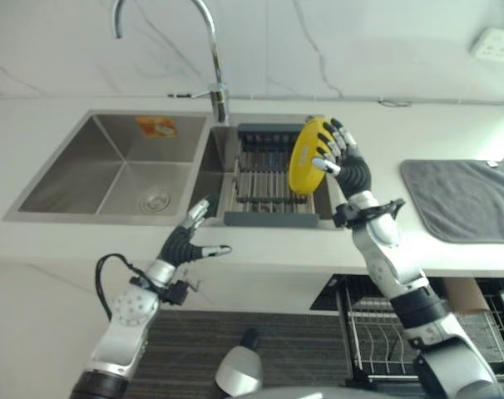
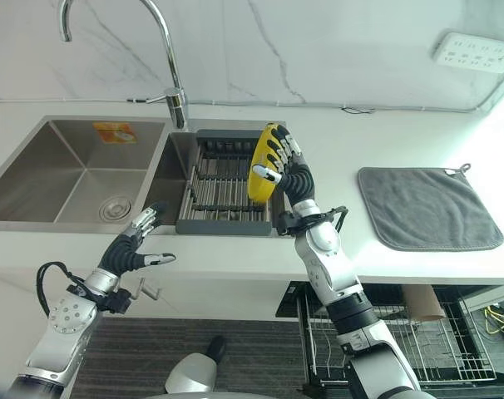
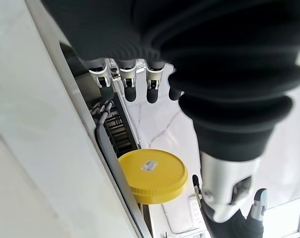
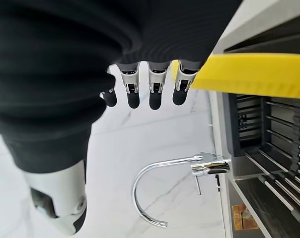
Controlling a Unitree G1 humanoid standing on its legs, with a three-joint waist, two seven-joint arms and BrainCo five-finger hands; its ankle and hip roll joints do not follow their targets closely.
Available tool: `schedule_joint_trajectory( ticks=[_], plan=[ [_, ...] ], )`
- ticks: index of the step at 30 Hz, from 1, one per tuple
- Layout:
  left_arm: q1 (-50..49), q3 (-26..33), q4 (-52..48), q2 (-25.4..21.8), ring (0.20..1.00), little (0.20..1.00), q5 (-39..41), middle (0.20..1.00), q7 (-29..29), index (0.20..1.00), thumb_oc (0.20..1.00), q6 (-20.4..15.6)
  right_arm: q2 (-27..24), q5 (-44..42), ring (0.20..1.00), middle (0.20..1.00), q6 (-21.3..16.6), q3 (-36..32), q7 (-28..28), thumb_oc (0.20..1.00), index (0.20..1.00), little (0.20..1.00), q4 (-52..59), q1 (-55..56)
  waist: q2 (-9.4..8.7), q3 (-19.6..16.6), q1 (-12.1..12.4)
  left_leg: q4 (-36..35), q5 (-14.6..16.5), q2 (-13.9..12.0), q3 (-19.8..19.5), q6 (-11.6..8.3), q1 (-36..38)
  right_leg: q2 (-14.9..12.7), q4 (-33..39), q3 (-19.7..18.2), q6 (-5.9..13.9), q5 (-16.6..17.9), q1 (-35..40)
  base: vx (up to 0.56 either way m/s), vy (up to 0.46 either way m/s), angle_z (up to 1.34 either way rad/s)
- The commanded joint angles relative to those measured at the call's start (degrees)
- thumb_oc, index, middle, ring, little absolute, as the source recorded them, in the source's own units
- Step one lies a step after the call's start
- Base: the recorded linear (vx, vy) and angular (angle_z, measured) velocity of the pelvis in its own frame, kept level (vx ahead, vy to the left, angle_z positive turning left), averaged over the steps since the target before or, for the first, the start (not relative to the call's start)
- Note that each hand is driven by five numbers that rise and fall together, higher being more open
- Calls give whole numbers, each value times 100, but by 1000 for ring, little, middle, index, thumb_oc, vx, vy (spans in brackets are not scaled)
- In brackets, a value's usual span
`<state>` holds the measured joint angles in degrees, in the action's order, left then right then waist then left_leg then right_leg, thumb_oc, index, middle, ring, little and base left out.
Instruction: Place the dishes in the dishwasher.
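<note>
Yellow plate (image 1: 306,155) standing on edge in the dish rack (image 1: 271,177) in the sink's right basin.

My right robot hand (image 1: 339,158) was open against the yellow plate, which stood nearly upright in the right end of the dish rack. The rack sat in the right basin of the steel sink (image 1: 111,166), just below the tap (image 2: 165,58). My left robot hand (image 1: 190,237) hovered over the front edge of the white surface (image 1: 260,249), near the rack's left front corner, fingers loosely spread and empty. A grey cloth (image 2: 427,208) lay flat on the surface, well to the right. Below the surface, on the right, the dishwasher's wire rack (image 2: 435,345) stood pulled out.
</note>
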<state>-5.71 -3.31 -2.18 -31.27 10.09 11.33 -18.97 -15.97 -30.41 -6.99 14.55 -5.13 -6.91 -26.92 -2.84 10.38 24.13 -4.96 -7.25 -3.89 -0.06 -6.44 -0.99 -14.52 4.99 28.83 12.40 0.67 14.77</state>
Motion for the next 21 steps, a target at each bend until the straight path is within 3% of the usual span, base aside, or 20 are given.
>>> schedule_joint_trajectory(
  ticks=[1, 7, 11, 17, 18, 21],
  plan=[
    [240, -37, -334, -229, 1000, 1000, 219, 1000, 40, 1000, 1000, -524, -276, -12, 1000, 1000, -416, -236, -317, 1000, 1000, 1000, 32, -455, 279, -392, 38, 30, 308, -297, -136, -29, -308, -36, -497, 252, -105, -540, 105, 49, 0, 9],
    [216, -17, -296, -285, 1000, 1000, 208, 1000, 52, 1000, 1000, -523, -349, 155, 1000, 1000, -800, -513, -705, 1000, 1000, 1000, 210, -508, 287, -380, 64, 35, 316, -277, -250, -17, -327, -7, -531, 195, -113, -593, 82, 46, -17, 4],
    [11, 18, -309, -249, 1000, 1000, 63, 1000, -36, 1000, 1000, -516, -407, 248, 1000, 1000, -1082, -662, -723, 1000, 1000, 1000, 802, -300, 346, -405, -104, 34, 353, -303, -171, -6, -249, -3, -558, -2, -85, -628, -9, 55, -42, -7],
    [-58, 43, -315, -250, 1000, 1000, 102, 1000, -25, 1000, 1000, -501, -466, 142, 1000, 1000, -911, -725, -844, 1000, 1000, 1000, 758, -200, 390, -447, -180, 38, 379, -328, -139, -16, -211, 10, -587, -88, -104, -653, -67, 34, -19, -13],
    [-63, 33, -372, -260, 1000, 1000, 112, 1000, 11, 1000, 1000, -438, -470, -157, 1000, 1000, -674, -745, -799, 1000, 1000, 1000, 512, -150, 405, -457, -190, 35, 361, -334, -152, -12, -213, 13, -588, -92, -112, -625, -98, 30, -17, -5],
    [-35, -51, -357, -254, 1000, 1000, 74, 1000, 79, 1000, 1000, -469, -291, -752, 1000, 1000, -529, -586, -617, 1000, 1000, 1000, 12, -96, 446, -441, -150, 40, 366, -346, -187, -35, -191, 4, -593, -58, -126, -640, -74, 66, -10, 2]
  ],
)
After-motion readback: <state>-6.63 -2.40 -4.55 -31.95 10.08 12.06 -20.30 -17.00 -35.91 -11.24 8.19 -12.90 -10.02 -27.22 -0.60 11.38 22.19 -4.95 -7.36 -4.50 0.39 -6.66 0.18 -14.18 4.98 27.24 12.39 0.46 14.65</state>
